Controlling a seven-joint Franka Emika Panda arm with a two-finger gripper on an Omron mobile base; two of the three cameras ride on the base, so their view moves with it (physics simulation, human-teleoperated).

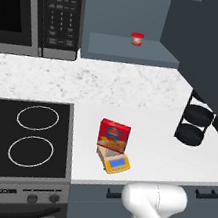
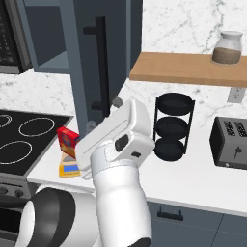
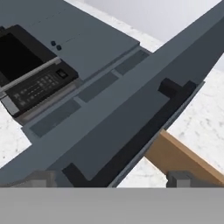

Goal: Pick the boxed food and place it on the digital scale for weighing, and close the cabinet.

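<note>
Red boxed food [image 1: 113, 135] stands upright on the digital scale [image 1: 114, 161], near the front edge of the white surface [image 1: 151, 139], just right of the stove [image 1: 22, 139]. Blue display on the scale faces front. Cabinet [image 2: 94, 62] door is open, swung out over the surface; its long black handle [image 2: 101, 65] is vertical in the right base view. Tiny red cup [image 1: 137, 39] sits on the cabinet's bottom shelf. Gripper [image 3: 109, 179] is up close to the door face with the handle running between the two fingertips [image 3: 179, 178]; jaws spread, nothing held. Microwave [image 1: 39, 10] sits left of the cabinet. Black three-tier rack [image 2: 172, 126], toaster [image 2: 230, 142] and a jar [image 2: 226, 47] on the wooden shelf [image 2: 185, 67] are off to the right.
</note>
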